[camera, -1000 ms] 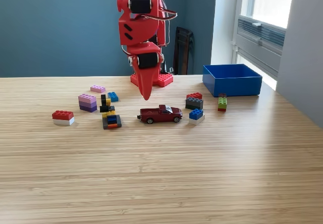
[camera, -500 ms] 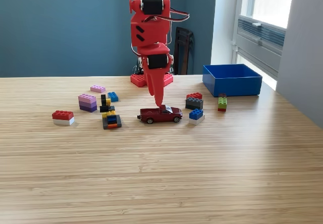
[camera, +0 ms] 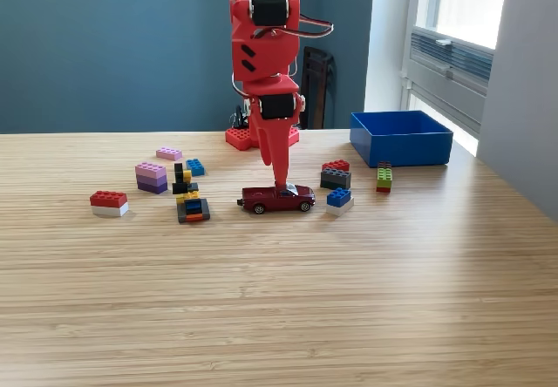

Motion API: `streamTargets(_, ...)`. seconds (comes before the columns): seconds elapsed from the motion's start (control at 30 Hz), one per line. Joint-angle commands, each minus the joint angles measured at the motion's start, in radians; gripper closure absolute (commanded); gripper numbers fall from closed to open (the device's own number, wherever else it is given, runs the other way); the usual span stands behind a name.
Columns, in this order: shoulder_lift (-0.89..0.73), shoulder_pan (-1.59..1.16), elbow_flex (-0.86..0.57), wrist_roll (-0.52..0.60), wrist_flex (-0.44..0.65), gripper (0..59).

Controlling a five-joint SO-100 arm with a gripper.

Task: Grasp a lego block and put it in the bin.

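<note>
Left of centre, loose bricks lie scattered on the worktop (camera: pixel 279 317): a red-and-white brick (camera: pixel 108 203), a purple stack (camera: pixel 151 178). At centre, the red claw (camera: pixel 281 180) points straight down onto a toy car (camera: pixel 277 198) (its opening cannot be told; it grips nothing visible). A blue brick (camera: pixel 338 199) sits just right. The bin (camera: pixel 401 137) waits upper right, apart.

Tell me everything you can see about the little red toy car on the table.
The toy car is a small dark-red, glossy model with a cab and dark wheels. It stands upright on the wooden table, seen side-on. The red gripper points down right at its roof; contact can't be confirmed. A blue and white brick lies close on the exterior view's right, apart from it.
</note>
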Motion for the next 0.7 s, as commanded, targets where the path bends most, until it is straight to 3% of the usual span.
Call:
streamTargets(0.03,0.083,0.058,-0.006,-0.011,0.000,25.6)
streamTargets(0.7,0.086,0.451,-0.153,-0.204,0.008,25.2)
